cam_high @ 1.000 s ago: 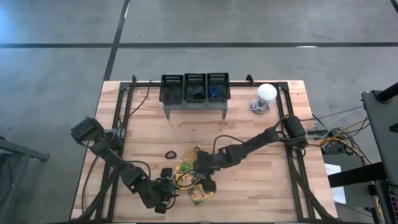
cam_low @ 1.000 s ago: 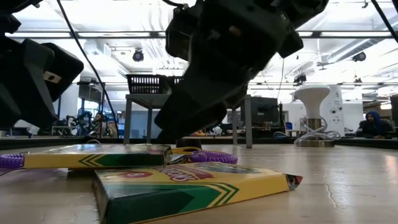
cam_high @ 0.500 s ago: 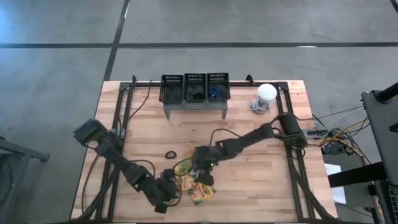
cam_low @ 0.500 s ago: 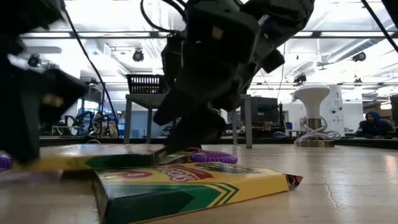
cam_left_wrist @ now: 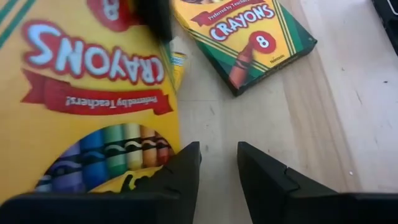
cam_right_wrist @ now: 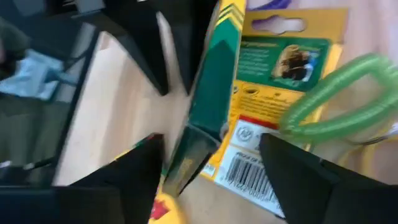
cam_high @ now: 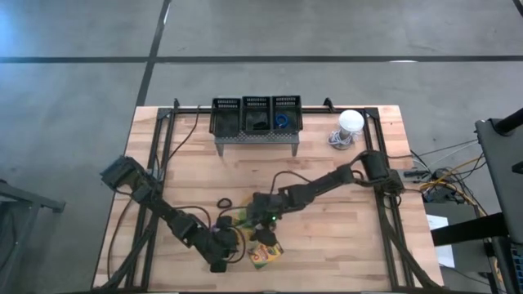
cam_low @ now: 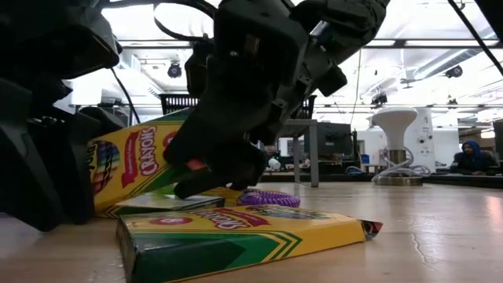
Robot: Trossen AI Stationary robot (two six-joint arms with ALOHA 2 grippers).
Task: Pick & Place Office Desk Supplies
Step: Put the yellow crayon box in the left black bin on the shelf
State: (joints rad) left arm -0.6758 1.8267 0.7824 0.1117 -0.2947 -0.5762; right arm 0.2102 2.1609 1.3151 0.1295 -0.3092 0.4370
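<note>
Nearest the low camera: one crayon box [cam_low: 236, 232] lying flat on the surface [cam_low: 440, 236], unchanged from a second ago.

Just behind it: a second crayon box [cam_low: 134, 161], flat on the surface a second ago, now tipped up on its long edge with its printed face toward the camera. The right gripper [cam_low: 212, 169] has its fingers spread either side of this box's raised edge, one finger on each face in the right wrist view; firm pinch not confirmed. Judgement: a lift is beginning, placement not yet started.

Beside it: left gripper [cam_high: 222, 260], moved in close to the tipped box, fingers apart and holding nothing.

Purple loop [cam_low: 269, 198]: on the surface behind the boxes. Black loop [cam_high: 223, 202]: well apart, untouched.

Far edge: three black mesh bins [cam_high: 257, 116] on the grey perforated stand [cam_high: 255, 140]; one holds a blue loop [cam_high: 282, 122].
</note>
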